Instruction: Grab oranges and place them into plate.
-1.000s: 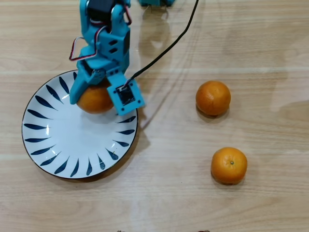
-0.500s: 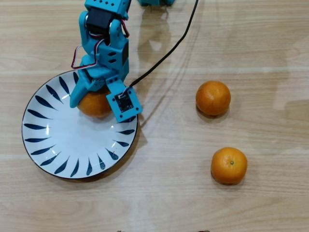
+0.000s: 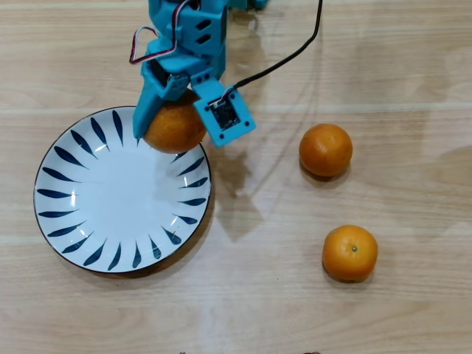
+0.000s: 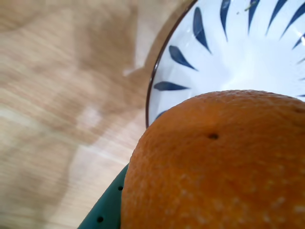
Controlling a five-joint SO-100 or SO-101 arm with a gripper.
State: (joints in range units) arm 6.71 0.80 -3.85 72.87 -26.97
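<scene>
In the overhead view my blue gripper (image 3: 175,136) is shut on the larger orange (image 3: 174,127) and holds it over the upper right rim of the white plate with dark blue strokes (image 3: 88,243). The plate holds no fruit. Two smaller oranges lie on the table to the right, one (image 3: 325,150) level with the plate's top and one (image 3: 349,253) nearer the front. In the wrist view the held orange (image 4: 219,162) fills the lower right, with a blue finger (image 4: 107,207) at its lower left and the plate (image 4: 238,62) beyond it.
The table is pale wood. A black cable (image 3: 291,55) runs from the arm across the upper middle of the overhead view. The arm's shadow falls on the wood just right of the plate.
</scene>
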